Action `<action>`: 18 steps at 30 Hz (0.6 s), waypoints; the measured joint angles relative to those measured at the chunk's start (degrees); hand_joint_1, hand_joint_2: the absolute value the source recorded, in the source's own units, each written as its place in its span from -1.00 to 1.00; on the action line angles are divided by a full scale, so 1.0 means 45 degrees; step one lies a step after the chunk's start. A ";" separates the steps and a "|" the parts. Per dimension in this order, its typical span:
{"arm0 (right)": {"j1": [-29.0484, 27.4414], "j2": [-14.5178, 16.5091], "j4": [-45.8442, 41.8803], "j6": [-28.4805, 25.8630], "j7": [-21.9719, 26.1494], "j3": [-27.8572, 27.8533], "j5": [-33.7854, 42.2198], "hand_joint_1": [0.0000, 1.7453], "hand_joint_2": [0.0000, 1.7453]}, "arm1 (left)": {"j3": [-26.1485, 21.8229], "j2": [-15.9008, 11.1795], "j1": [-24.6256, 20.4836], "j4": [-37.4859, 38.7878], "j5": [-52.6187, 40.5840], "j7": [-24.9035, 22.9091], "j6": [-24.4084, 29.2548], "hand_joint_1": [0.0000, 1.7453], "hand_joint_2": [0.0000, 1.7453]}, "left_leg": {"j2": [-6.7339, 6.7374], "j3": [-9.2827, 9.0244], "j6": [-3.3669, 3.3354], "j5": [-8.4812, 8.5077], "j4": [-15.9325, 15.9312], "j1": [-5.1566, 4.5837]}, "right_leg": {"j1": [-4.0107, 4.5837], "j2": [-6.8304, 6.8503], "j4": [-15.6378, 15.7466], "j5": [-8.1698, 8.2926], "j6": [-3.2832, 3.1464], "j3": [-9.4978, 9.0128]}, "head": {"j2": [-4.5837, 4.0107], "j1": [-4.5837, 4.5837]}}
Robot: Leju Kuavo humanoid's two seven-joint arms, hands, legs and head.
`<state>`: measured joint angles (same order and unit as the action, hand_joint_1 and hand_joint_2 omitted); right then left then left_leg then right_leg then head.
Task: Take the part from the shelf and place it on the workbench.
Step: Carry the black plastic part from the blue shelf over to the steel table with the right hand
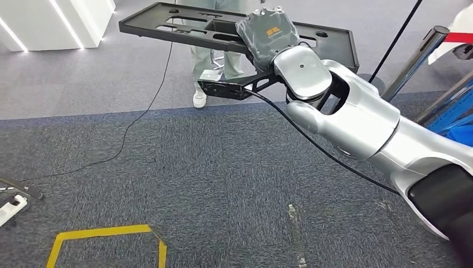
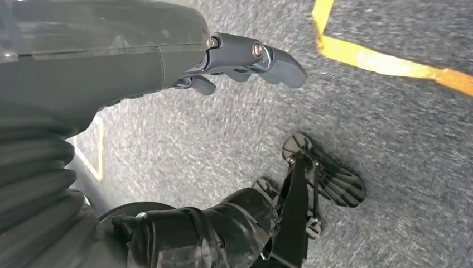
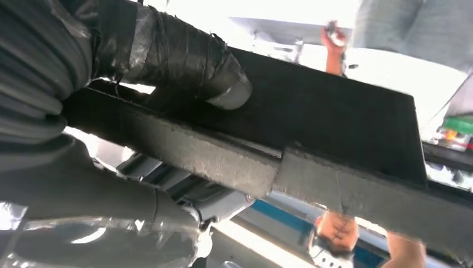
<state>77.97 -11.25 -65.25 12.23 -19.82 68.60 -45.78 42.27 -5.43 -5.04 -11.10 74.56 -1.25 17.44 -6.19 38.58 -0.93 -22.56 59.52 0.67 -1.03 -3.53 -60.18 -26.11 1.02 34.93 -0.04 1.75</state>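
In the head view the part [image 1: 184, 25] is a long flat black panel with cut-outs, held level in the air above the grey carpet. My right hand [image 1: 268, 30], wrapped in dark plastic, grips its near edge at the end of the outstretched silver arm. The right wrist view shows the taped thumb [image 3: 189, 67] lying on the part's broad dark face [image 3: 334, 111], with the other fingers beneath its edge. My left hand [image 2: 240, 58] hangs over the carpet, fingers apart and holding nothing.
A person [image 1: 209, 61] stands just behind the part, and a person's hands [image 3: 334, 229] show beyond it. A black cable [image 1: 145, 111] trails over the carpet. Yellow floor tape [image 1: 106, 234] lies near me. A stanchion pole [image 1: 415, 61] and blue shelving [image 1: 457, 125] stand at the right.
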 joint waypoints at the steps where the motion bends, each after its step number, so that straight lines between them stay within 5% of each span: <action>1: -0.0005 -0.0007 -0.0007 0.0000 0.0000 0.0000 0.0004 1.00 1.00 | -0.0001 -0.0007 0.0009 0.0000 0.0001 -0.0012 0.0000 -1.00 1.00 | -0.0122 0.0050 0.0088 0.0045 -0.0007 0.0022 | 0.0039 0.0054 0.0050 0.0003 -0.0018 -0.0035 | 0.0000 0.0006; 4: -0.0025 -0.0001 -0.0025 -0.0007 -0.0001 -0.0002 0.0012 1.00 1.00 | -0.0005 -0.0035 0.0077 0.0004 0.0005 -0.0047 0.0000 -1.00 1.00 | -0.0103 0.0155 0.0296 0.0039 0.0041 0.0075 | 0.0035 0.0464 0.0148 0.0094 -0.0203 -0.0092 | 0.0000 0.0027; 8: -0.0026 -0.0001 -0.0033 -0.0046 -0.0008 0.0001 0.0027 1.00 1.00 | 0.0000 -0.0034 0.0034 0.0005 0.0021 -0.0058 0.0033 -1.00 1.00 | 0.1007 0.1199 0.0442 -0.1176 0.2533 0.0024 | 0.0085 0.1002 0.0236 0.0134 -0.0377 -0.0152 | 0.0000 0.0163; 10: -0.0061 0.0002 -0.0033 -0.0078 -0.0005 0.0001 0.0047 1.00 1.00 | 0.0000 -0.0034 0.0030 0.0005 0.0046 -0.0060 0.0072 -1.00 1.00 | 0.1219 0.1383 0.0410 -0.1222 0.3057 0.0018 | 0.0147 0.1276 0.0234 0.0120 -0.0400 -0.0156 | 0.0000 0.0168; 13: -0.0086 0.0006 -0.0033 -0.0111 -0.0013 0.0003 0.0060 1.00 1.00 | 0.0000 -0.0037 0.0020 0.0005 0.0068 -0.0063 0.0115 -1.00 1.00 | 0.1772 0.0214 0.0182 -0.0416 0.1008 -0.0131 | 0.0250 0.1700 0.0229 0.0086 -0.0393 -0.0178 | 0.0000 0.0163; 15: -0.0087 0.0001 -0.0033 -0.0126 -0.0023 0.0002 0.0061 1.00 1.00 | -0.0001 -0.0044 -0.0005 0.0005 0.0092 -0.0064 0.0135 -1.00 1.00 | 0.2190 -0.0304 -0.0009 -0.0265 -0.0004 -0.0318 | 0.0324 0.1964 0.0235 0.0054 -0.0334 -0.0187 | 0.0000 0.0155; 18: -0.0112 0.0011 -0.0033 -0.0169 -0.0028 0.0003 0.0066 1.00 1.00 | 0.0000 -0.0049 0.0001 0.0006 0.0117 -0.0124 0.0142 -1.00 1.00 | 0.1875 -0.0334 -0.0182 -0.0210 -0.0234 -0.0351 | 0.0343 0.2270 0.0259 -0.0013 -0.0188 -0.0232 | 0.0000 0.0151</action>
<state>77.46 -11.20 -65.40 11.47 -19.94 68.61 -45.49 42.27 -5.64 -5.04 -11.08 75.08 -1.80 18.08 2.25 37.08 -1.75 -23.50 58.46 -0.91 0.51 6.68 -59.02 -26.16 0.18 33.89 -0.04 2.43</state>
